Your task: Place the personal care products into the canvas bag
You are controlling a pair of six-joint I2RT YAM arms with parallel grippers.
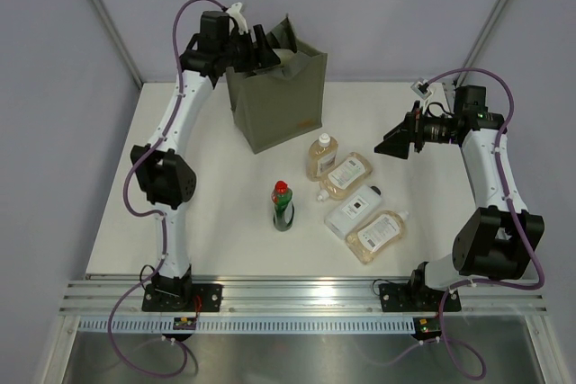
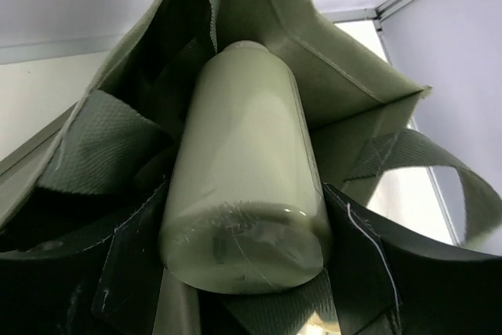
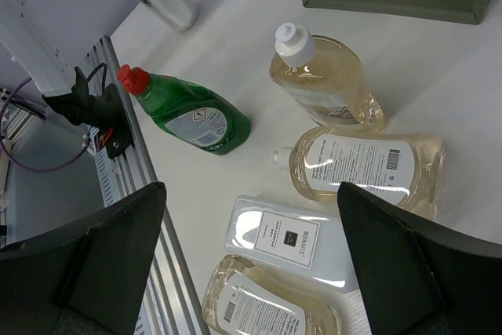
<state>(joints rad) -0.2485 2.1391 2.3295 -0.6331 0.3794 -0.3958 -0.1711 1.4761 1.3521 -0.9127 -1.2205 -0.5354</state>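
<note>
Your left tool (image 1: 259,46) is clamped on a pale bottle (image 2: 243,186) that sits in the mouth of the canvas bag (image 1: 281,105). Your right tool (image 1: 397,142) hangs wide open, right of the bag. The green bottle (image 1: 283,207), amber bottles (image 1: 346,174) and white bottle (image 1: 353,210) sit on the bench (image 1: 207,222) in front of the bag.

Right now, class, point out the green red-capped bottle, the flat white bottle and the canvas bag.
green red-capped bottle (image 1: 283,214), top external view, on its green body.
flat white bottle (image 3: 286,239), right wrist view, on its label.
canvas bag (image 1: 274,119), top external view, on its front wall.
</note>
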